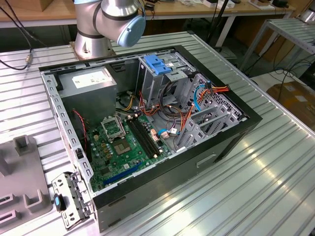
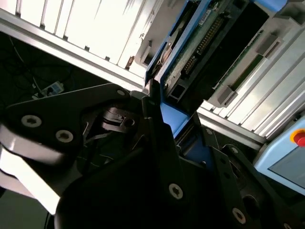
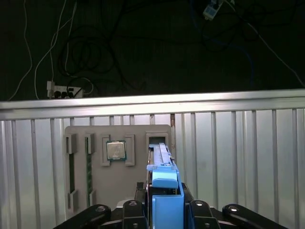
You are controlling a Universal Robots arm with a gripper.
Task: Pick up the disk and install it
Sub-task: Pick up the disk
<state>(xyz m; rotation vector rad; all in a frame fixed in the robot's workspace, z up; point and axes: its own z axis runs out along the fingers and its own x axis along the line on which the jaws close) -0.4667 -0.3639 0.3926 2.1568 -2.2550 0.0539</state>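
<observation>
In the first wrist view the disk (image 3: 161, 160) stands on edge, its blue side rail (image 3: 164, 179) toward the camera and its far end at a slot of a grey holder plate (image 3: 138, 133). My gripper (image 3: 164, 204) is shut on the disk, a black finger on each side of the blue rail. In the second wrist view the disk (image 2: 209, 43) shows its green circuit-board side and a blue rail (image 2: 172, 120), with my gripper (image 2: 177, 131) closed on that end. Whether the disk is raised out of the slot I cannot tell.
The holder plate also carries a square processor chip (image 3: 116, 150) and memory sticks (image 3: 88, 164). In the exterior view an open computer case (image 1: 231, 142) lies on the ribbed metal table (image 1: 256, 191), with a drive cage under a blue latch (image 1: 157, 64), a grey power-supply box (image 1: 88, 83), loose cables (image 1: 197, 98), and the arm's base (image 1: 108, 22) behind.
</observation>
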